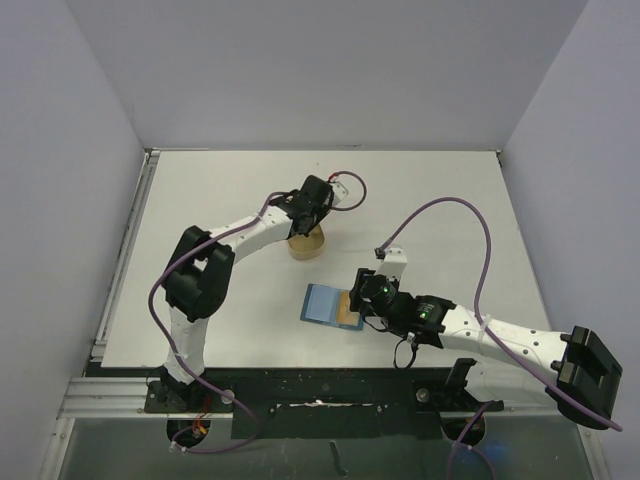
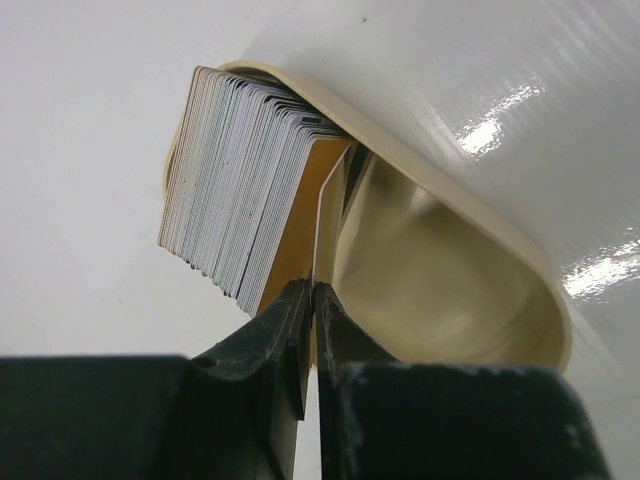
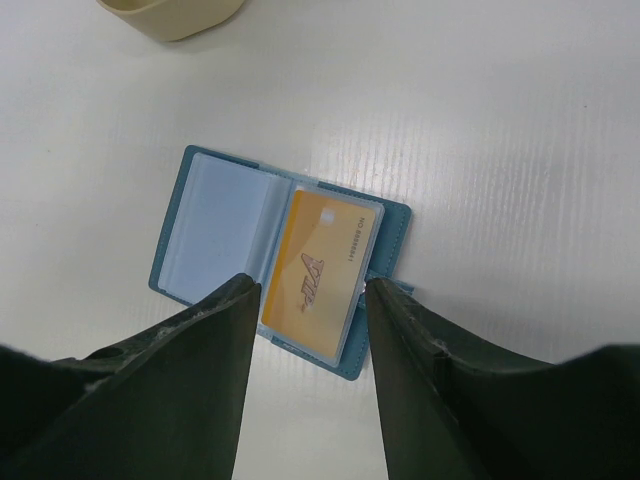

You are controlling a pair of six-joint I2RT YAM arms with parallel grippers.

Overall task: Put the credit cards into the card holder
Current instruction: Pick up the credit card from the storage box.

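Observation:
The credit cards [image 2: 240,190] stand on edge as a thick grey-white stack in a tan tray [image 2: 450,260]. A tan-orange card faces the stack's near end, with a thin pale card [image 2: 322,215] beside it. My left gripper [image 2: 313,292] is shut on that thin card's lower edge, over the tray [image 1: 306,247]. The teal card holder [image 3: 195,225] lies open on the table [image 1: 322,303], with an orange card [image 3: 320,270] in its right pocket. Above it my right gripper [image 3: 312,300] hangs open, its fingers straddling the orange card without touching it.
The tray's right half holds no cards. White walls enclose the table on the left, the back and the right. A purple cable [image 1: 470,215] loops over the table's right side.

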